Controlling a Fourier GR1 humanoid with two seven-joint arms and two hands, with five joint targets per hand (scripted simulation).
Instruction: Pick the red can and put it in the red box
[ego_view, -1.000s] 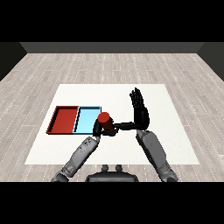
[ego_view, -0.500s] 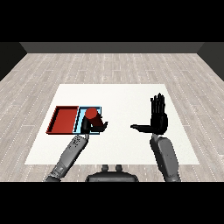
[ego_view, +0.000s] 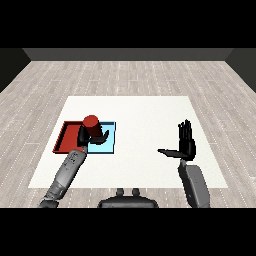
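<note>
**Red can carried leftward, now over the seam between the two trays**

Compared with half a second earlier, the red can (ego_view: 91, 122) is seen further toward the left of the frame. It was over the light blue tray (ego_view: 109, 142) then; it is now held at about the line where that tray meets the red tray (ego_view: 64, 140), with part of the can over the red one. The left hand (ego_view: 94, 136) is curled round the can's lower part, so the fingers are grasping it, and the can is kept roughly upright. Whether it is clear of the tray floor or already touching it cannot be told from this view.

The right hand (ego_view: 185, 142) is seen at the right of the frame, well apart from both trays. Its fingers are held straight and pointing up, the thumb stretched toward the left, and nothing is gripped. It is shifted a little lower and to the right of where it was.

The white surface (ego_view: 145, 115) carries the trays side by side at the left centre of the frame, the red one furthest left.

For the task, the pick is judged done and the transport nearly so. A further short move to the left is judged necessary before release, so that the can is set wholly inside the red tray and not on the shared rim or in the blue one.
</note>
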